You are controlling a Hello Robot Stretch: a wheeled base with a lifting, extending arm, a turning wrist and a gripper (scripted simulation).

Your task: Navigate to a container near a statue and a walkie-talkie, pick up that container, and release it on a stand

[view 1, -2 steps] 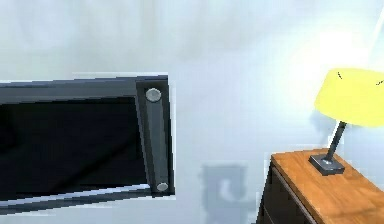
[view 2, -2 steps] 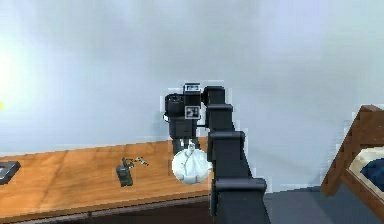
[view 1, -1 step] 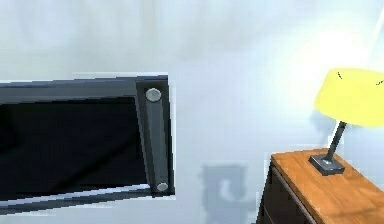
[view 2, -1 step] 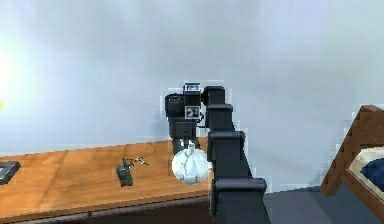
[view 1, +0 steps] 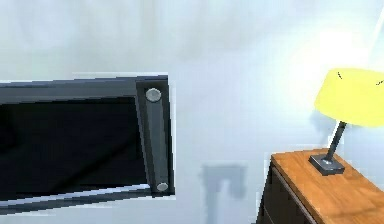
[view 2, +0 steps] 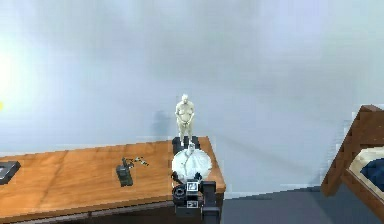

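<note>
At the far end of the gripper (view 2: 187, 182), a pale rounded container (view 2: 190, 160) stands on the wooden table (view 2: 70, 178). It is so close to the fingers that contact cannot be judged, nor can it be told whether the fingers grip it or anything else. Directly beyond the container from the fingers rises a small pale statue (view 2: 184, 117). Off toward the arm side view's left of them lies a dark walkie-talkie (view 2: 123, 173) with a small keys-like thing (view 2: 136, 160) just beside it. Behind the fingers, the arm (view 2: 197, 210) runs back to the bottom edge. Well away to the arm side view's right stands a wooden bed frame (view 2: 362, 150). The step in hand appears to be the pick-up itself, with the drive to the container done. The next move probably calls for a secure hold, then a straight lift clear of the tabletop without nudging the statue, before seeking a stand.
</note>
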